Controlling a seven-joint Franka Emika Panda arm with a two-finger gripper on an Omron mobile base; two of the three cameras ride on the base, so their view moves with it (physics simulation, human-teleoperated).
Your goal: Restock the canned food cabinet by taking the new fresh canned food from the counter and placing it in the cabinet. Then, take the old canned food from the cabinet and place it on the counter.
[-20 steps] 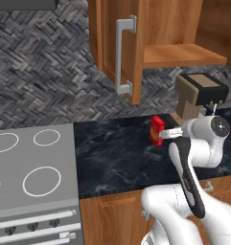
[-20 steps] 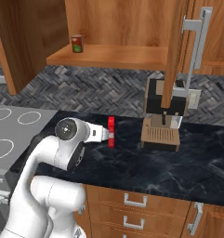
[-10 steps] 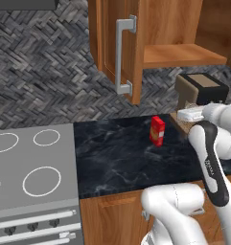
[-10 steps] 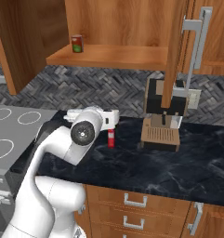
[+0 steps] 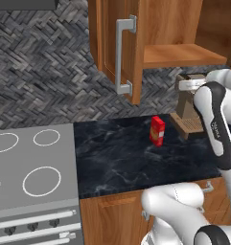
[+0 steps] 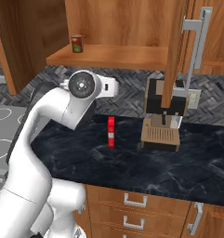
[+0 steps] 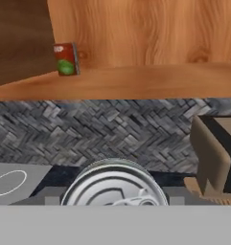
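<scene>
Above the bench (image 6: 132,172), lifted from bench height toward the cabinet (image 6: 118,28) shelf. Hand (image 7: 112,203) closed on the new tin (image 7: 112,189), carried at mid-height. Old can (image 6: 76,43) waiting at the shelf's left end; placing comes next, probably.

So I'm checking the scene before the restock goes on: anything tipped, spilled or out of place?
Nothing stands out. The old can stands upright on the cabinet shelf, the red carton upright on the counter, no spills. The silver tin sits at the end effector.
</scene>
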